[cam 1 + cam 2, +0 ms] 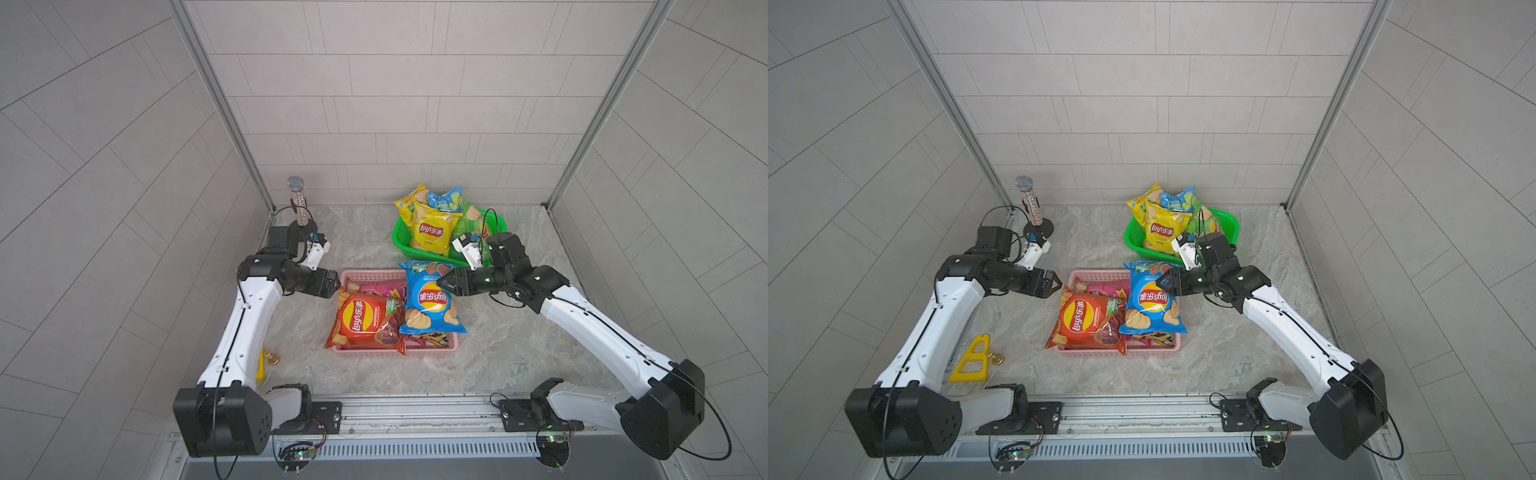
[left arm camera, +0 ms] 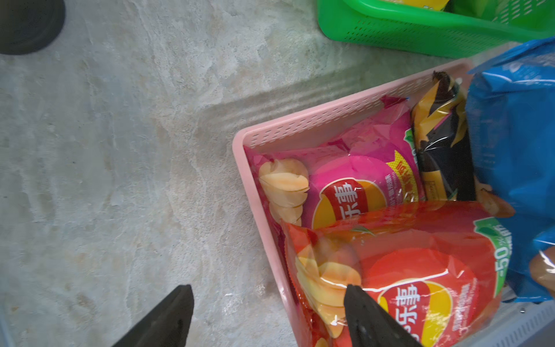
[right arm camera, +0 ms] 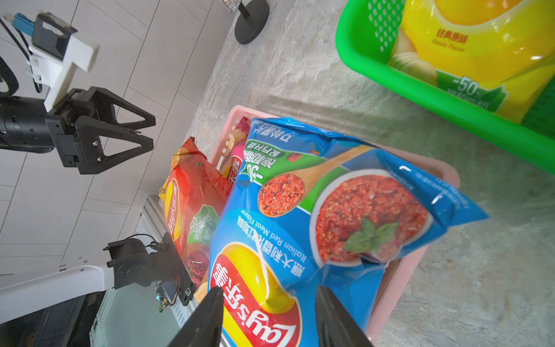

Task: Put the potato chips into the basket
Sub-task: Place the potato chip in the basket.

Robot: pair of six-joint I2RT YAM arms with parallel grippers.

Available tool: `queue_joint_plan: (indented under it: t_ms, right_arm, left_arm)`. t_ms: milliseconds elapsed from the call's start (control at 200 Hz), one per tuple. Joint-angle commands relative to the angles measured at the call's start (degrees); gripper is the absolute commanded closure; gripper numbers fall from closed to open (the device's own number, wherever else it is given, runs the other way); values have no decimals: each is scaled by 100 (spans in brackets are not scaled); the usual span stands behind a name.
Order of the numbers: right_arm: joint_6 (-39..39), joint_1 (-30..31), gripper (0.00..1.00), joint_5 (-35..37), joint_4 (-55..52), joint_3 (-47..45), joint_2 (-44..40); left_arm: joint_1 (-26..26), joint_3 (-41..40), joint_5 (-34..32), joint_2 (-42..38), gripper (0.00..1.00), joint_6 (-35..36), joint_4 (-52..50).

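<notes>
The pink basket (image 1: 361,273) (image 1: 1084,273) sits mid-table and holds potato chips. On top lie an orange-red bag (image 1: 361,320) (image 2: 420,261) and a blue bag (image 1: 430,299) (image 3: 345,210). Under them are a magenta bag (image 2: 354,168) and a black bag (image 2: 441,150). My right gripper (image 1: 442,286) (image 3: 270,290) hovers at the blue bag's right edge, its jaws apart with the bag's face between them. At the basket's left rim my left gripper (image 1: 336,286) (image 2: 268,293) is open, one finger over the orange-red bag and one over the table.
A green basket (image 1: 401,243) at the back right holds a yellow bag (image 1: 432,230) and other bags. A glittery microphone (image 1: 297,203) on a stand is at the back left. A yellow triangular piece (image 1: 971,361) and a brass item (image 1: 995,357) lie front left.
</notes>
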Motion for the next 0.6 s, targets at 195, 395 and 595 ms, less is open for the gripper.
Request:
queue_joint_plan:
  t_ms: [195, 395, 595]
  right_arm:
    - [87, 205, 47, 397, -72, -32, -110]
    - [34, 577, 47, 921, -132, -69, 183]
    - [-28, 924, 47, 1302, -185, -155, 430]
  left_arm:
    - [33, -598, 527, -61, 14, -455, 484]
    - [26, -629, 441, -10, 14, -474, 562]
    - [27, -641, 407, -43, 14, -478, 570]
